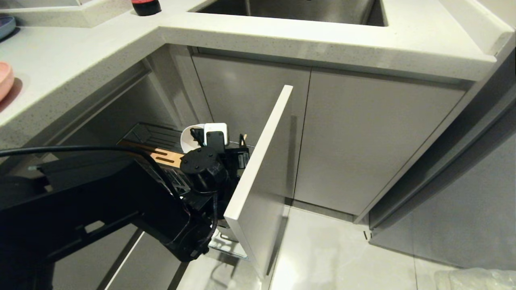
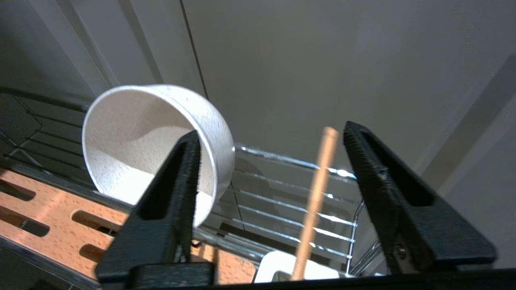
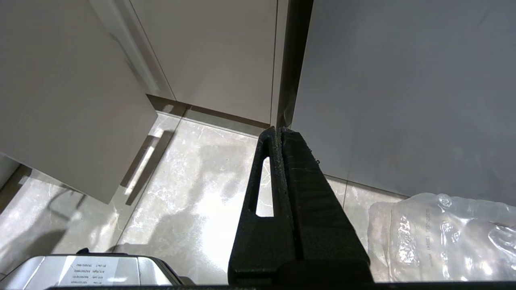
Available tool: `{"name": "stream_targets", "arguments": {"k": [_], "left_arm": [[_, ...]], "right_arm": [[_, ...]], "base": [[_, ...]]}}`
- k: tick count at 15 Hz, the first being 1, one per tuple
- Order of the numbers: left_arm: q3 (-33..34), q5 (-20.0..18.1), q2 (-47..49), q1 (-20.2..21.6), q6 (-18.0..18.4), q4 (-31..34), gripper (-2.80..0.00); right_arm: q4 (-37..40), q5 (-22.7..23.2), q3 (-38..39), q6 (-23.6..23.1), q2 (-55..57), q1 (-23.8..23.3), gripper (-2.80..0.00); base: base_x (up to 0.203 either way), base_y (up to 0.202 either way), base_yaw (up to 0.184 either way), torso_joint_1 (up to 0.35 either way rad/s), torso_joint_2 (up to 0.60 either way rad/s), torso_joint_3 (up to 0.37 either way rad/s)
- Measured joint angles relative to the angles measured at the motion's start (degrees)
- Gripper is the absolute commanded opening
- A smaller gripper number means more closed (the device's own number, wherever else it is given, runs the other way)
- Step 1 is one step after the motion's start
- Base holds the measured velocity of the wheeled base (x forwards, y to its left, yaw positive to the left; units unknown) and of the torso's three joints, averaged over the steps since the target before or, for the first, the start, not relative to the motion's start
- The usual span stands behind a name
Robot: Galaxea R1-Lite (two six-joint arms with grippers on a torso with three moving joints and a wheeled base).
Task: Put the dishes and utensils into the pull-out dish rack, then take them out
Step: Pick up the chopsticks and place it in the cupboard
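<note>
The pull-out dish rack (image 1: 262, 173) stands drawn out from under the counter, and my left arm (image 1: 201, 169) reaches down into it. My left gripper (image 2: 272, 129) is open. Between its fingers, touching neither, a pale wooden chopstick (image 2: 318, 181) stands upright in the white utensil cup (image 2: 278, 266). The cream-white bowl (image 2: 133, 133) lies tipped on its side on the wire rack beside the slotted wooden strip (image 2: 60, 205); it also shows as the bowl (image 1: 188, 139) in the head view. The salmon-pink plate (image 1: 5, 84) sits on the counter at the far left. My right gripper (image 3: 278, 131) hangs shut above the floor.
A pale counter (image 1: 80, 60) wraps the corner with a steel sink (image 1: 290, 10) at the back. Grey cabinet doors (image 1: 375, 141) face the drawer. A clear plastic bag (image 3: 443, 237) lies on the tiled floor to the right.
</note>
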Motion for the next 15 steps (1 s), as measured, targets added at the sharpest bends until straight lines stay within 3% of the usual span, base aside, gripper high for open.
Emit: {"name": "stream_targets", "arguments": {"k": [15], "left_arm": [[0.66, 0.19, -10.37, -0.93, 2.18, -0.12, 0.0]], "right_arm": [[0.01, -0.01, 0.0, 0.02, 0.0, 0.0, -2.8]], "base": [[0.0, 0.0, 0.0, 0.0, 0.0, 0.0]]}}
